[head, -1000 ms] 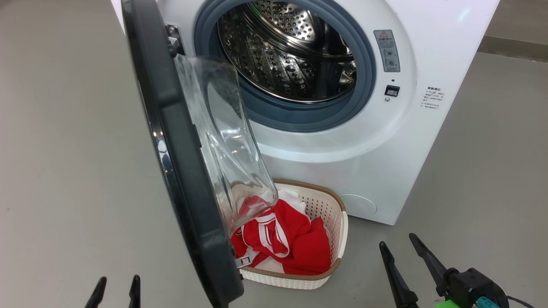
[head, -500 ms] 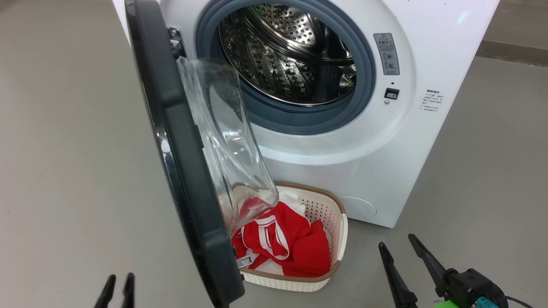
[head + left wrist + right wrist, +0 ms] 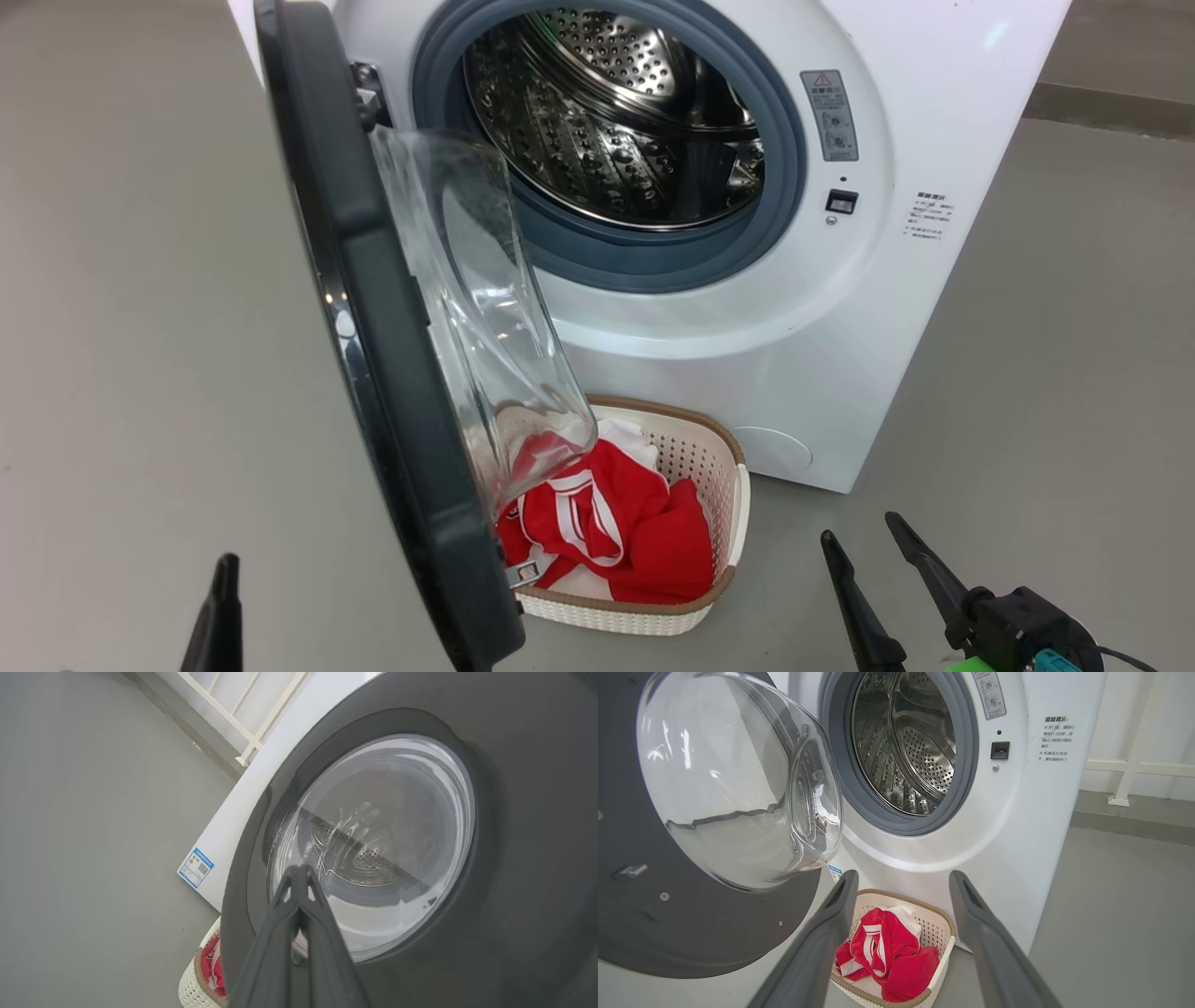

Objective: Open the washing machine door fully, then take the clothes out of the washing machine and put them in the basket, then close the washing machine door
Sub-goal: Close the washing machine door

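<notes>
Facing the washing machine door (image 3: 373, 280), left gripper (image 3: 299, 870) fingers clenched empty; right gripper (image 3: 901, 877) fingers released; clothes (image 3: 616, 532) in basket (image 3: 695, 453), six o'clock from drum (image 3: 607, 121).

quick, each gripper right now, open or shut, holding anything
left gripper: shut, nothing between the fingers
right gripper: open, empty

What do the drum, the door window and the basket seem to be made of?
The drum: likely stainless steel, shiny and perforated, with bright reflections. The door window: clear glass or hard plastic, glossy with highlights. The basket: seemingly moulded cream plastic, matte, with small holes and a brown woven-look rim.
</notes>
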Available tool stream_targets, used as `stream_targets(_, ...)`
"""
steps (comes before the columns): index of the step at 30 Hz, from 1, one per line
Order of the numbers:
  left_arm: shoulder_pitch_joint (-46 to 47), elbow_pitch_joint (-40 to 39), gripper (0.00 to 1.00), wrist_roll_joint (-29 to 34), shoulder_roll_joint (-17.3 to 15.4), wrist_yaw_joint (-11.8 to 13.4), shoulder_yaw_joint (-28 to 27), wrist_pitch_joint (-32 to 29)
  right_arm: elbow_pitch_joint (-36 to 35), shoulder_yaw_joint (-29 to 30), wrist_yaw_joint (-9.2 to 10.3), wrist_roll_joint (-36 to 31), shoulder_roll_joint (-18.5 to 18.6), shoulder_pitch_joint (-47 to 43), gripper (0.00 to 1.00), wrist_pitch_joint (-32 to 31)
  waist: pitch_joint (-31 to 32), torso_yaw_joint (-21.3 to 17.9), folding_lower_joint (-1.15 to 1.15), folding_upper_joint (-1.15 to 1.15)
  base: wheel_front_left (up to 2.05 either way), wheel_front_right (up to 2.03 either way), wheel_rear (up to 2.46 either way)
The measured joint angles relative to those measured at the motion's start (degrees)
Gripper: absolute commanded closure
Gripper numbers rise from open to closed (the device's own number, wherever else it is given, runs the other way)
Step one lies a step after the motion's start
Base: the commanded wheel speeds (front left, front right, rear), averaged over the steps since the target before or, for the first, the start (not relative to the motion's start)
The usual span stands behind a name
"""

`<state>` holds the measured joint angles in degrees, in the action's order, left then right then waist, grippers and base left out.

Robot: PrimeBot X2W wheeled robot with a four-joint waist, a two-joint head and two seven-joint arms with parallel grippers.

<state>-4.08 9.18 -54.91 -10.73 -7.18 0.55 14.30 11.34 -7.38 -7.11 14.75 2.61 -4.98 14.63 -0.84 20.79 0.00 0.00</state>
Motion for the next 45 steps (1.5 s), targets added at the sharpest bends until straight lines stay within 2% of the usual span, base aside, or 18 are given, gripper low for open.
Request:
stream_targets(4, 0.7, -2.7, 1.0, -16.5, -4.7, 0.0, 3.6, -0.2, 0.0, 0.0, -0.01, 0.2, 0.0, 0.0, 0.0, 0.0, -0.4, -0.4, 0.0, 0.0, 0.0, 0.0, 0.0)
stream_targets(7, 1.0, -7.4, 1.0, -28.9, -8.2, 0.0, 5.0, -4.9, 0.0, 0.1, 0.0, 0.2, 0.0, 0.0, 0.0, 0.0, -0.7, -0.7, 0.0, 0.0, 0.0, 0.0, 0.0)
stream_targets(10, 1.0, -11.5, 1.0, -37.1, -10.0, 0.0, 3.6, -9.6, 0.0, 0.3, 0.0, 0.2, 0.0, 0.1, 0.0, 0.0, -1.1, -1.1, 0.0, 0.0, 0.0, 0.0, 0.0)
stream_targets(14, 0.7, -13.3, 1.0, -43.6, -11.8, 0.0, 3.2, -22.3, 0.0, 0.5, 0.0, 0.2, 0.0, 0.7, 0.0, 0.0, -1.4, -1.7, 0.0, 0.0, 0.0, 0.0, 0.0)
stream_targets(19, 0.4, -13.5, 1.0, -44.5, -11.4, 0.0, 0.9, -32.7, 0.0, 0.7, 0.0, 0.2, 0.0, 0.7, 0.0, 0.0, -1.9, -2.6, 0.0, 0.0, 0.0, 0.0, 0.0)
stream_targets(26, 0.6, -14.4, 1.0, -42.9, -6.9, 0.0, -1.3, -41.4, -0.1, 0.8, 0.0, 0.2, 0.0, 0.9, 0.0, 0.0, -2.7, -4.0, 0.0, 0.0, 0.0, 0.0, 0.0)
stream_targets(36, 4.3, -15.2, 1.0, -38.6, -0.9, 0.0, -2.4, -45.9, -0.2, 1.0, -0.01, 0.2, 0.0, 2.3, 0.0, 0.0, -3.7, -6.5, 0.0, 0.0, 0.0, 0.0, 0.0)
stream_targets(45, 9.5, -15.5, 1.0, -34.3, 3.0, 0.0, -0.3, -43.8, -0.6, 1.0, 0.0, 0.2, 0.0, 3.7, 0.0, 0.0, -5.0, -9.2, 0.0, 0.0, 0.0, 0.0, 0.0)
